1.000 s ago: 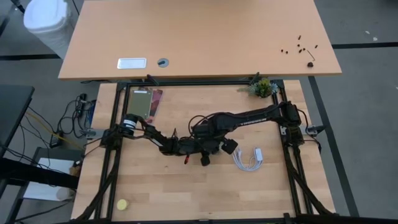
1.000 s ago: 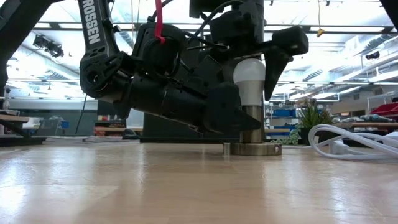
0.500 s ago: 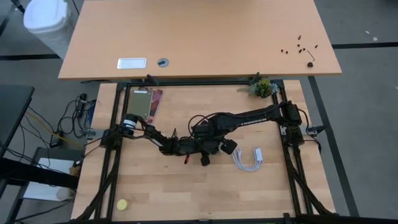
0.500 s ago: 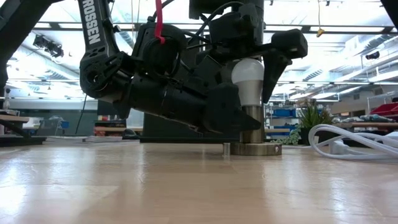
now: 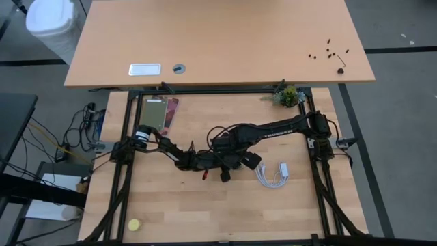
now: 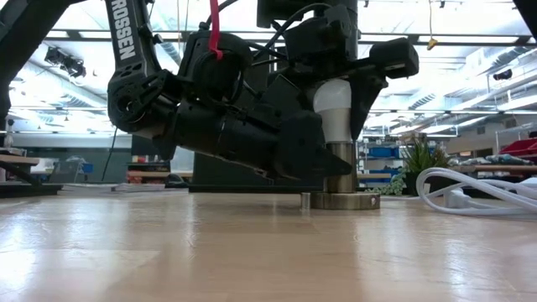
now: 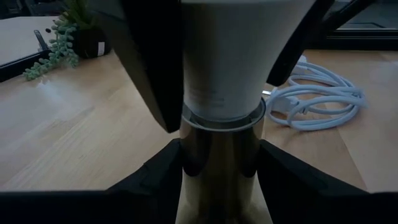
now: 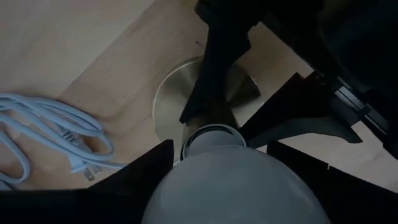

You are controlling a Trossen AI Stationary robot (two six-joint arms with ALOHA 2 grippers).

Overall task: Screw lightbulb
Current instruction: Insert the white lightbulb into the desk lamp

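The white lightbulb (image 6: 334,105) stands upright with its neck (image 7: 221,81) in the brass socket stem (image 6: 340,168), which rises from a round disc base (image 6: 340,201) on the table's middle. My left gripper (image 7: 221,171) comes in low from the left and is shut on the stem. My right gripper (image 8: 233,177) is above, shut on the bulb's globe (image 8: 233,186). In the high view both grippers meet at the table's middle, the left (image 5: 215,162) and the right (image 5: 233,157), and hide the bulb. My left gripper pinches the socket's brass stem (image 7: 219,155) between its two fingers (image 7: 155,177), just below the stem's rim. The fingers come nearly level from the table's left and lie across the upright stem. The disc base rests on the table. My right gripper holds the bulb's white globe (image 6: 329,99) between its two fingers (image 6: 373,80), one on either side. The fingers come from above, pointing down. The bulb stands upright with its neck in the socket stem.
A coiled white cable (image 5: 273,174) lies just right of the socket. A small potted plant (image 5: 289,96) stands at the far right corner. A yellow round thing (image 5: 134,224) lies near the front left. Flat packets (image 5: 160,113) lie at the far left.
My right gripper has closed in on the bulb's globe. The bulb stays upright in the socket. My left gripper and the socket have kept still.
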